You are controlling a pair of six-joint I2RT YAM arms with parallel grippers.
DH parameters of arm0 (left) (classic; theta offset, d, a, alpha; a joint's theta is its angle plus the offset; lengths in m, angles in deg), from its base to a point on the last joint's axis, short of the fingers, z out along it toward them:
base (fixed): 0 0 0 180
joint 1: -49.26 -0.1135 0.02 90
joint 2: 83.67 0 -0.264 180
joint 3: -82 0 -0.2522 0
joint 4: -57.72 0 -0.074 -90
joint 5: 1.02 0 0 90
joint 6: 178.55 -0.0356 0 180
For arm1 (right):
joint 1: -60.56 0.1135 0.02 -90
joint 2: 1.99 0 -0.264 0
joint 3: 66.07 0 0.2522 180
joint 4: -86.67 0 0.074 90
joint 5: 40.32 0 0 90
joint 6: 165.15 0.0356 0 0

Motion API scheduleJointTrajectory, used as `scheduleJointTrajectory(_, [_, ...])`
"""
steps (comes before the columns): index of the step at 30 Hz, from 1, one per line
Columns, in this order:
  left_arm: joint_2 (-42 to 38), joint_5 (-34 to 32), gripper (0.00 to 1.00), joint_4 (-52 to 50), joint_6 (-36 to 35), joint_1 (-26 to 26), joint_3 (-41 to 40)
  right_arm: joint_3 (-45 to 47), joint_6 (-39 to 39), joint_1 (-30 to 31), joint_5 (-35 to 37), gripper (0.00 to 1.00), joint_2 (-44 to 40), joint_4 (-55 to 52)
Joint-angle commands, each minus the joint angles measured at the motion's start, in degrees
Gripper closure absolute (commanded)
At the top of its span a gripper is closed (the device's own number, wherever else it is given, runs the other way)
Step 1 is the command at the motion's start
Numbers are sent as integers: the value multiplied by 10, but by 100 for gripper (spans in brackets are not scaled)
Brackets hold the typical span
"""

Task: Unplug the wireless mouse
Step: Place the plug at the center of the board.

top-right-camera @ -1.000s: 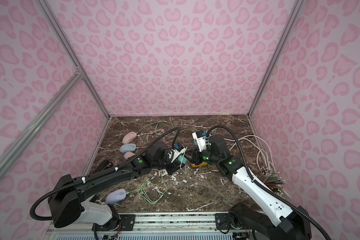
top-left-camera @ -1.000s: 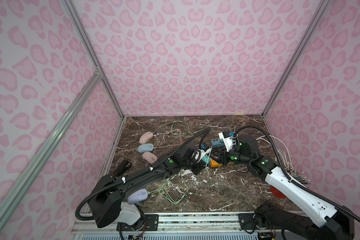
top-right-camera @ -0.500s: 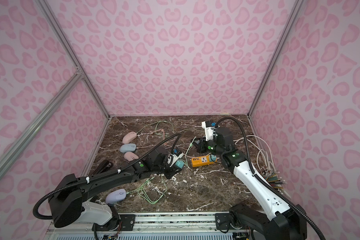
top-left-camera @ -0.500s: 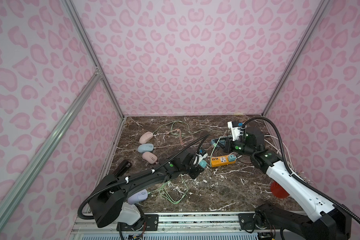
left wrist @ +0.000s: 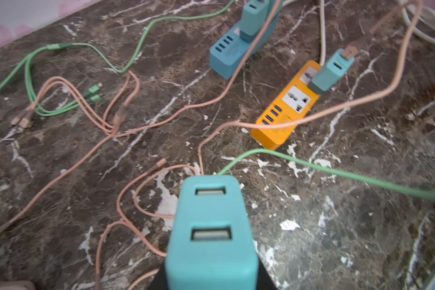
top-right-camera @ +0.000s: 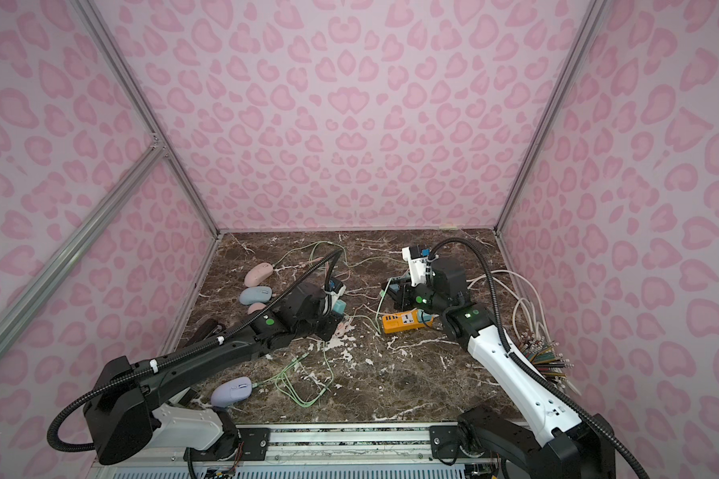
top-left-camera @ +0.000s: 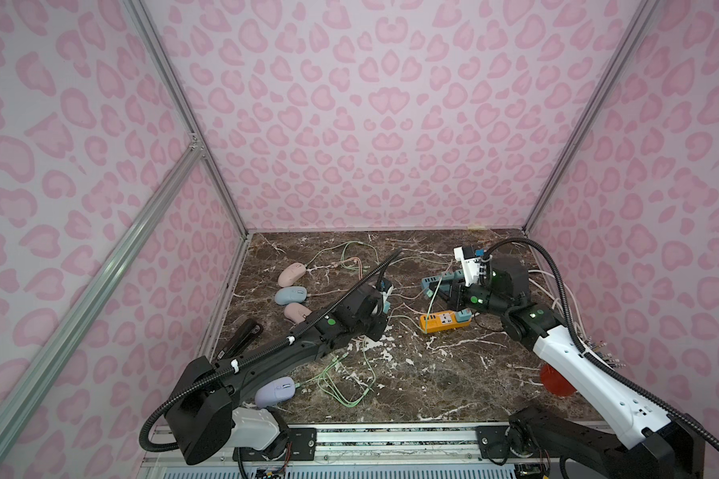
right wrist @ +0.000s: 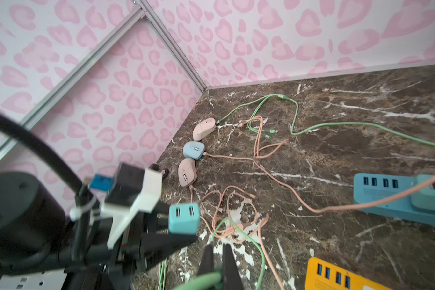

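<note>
Lavender mouse [top-left-camera: 275, 392] lay at the front of the dark, white-veined marble tabletop [top-left-camera: 432, 385], beside the left arm's base. A pink mouse [top-left-camera: 291, 274], a blue mouse [top-left-camera: 290, 295] and a tan mouse [top-left-camera: 297, 312] sat in a row by the left wall. Pink heart-print walls [top-left-camera: 370, 124] on metal framing closed in three sides. Green and salmon cables looped across the stone. An orange strip [top-left-camera: 443, 321] lay mid-tabletop with a teal plug in it, and a blue strip [left wrist: 234, 50] lay behind it.

The left claw [top-right-camera: 336, 315] was clamped on a teal adapter [left wrist: 211, 226], held off the surface, and both of its USB ports showed empty. The right claw [right wrist: 219, 266] was pinched nearly closed on a green cable [right wrist: 204, 278], which hung from it toward the orange strip in both top views.

Which mouse that cable served could not be traced through the tangle. The left claw's fingers were mostly hidden under the adapter. The right arm covered part of the blue strip in both top views, and also part of a red thing [top-left-camera: 557, 379] at the right edge. The right wrist view was blurred up close.
</note>
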Motion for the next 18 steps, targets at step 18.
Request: scheduleJointTrajectory(18, [285, 146, 98, -3, 16, 14, 143, 51, -46, 56, -38, 100, -149, -102])
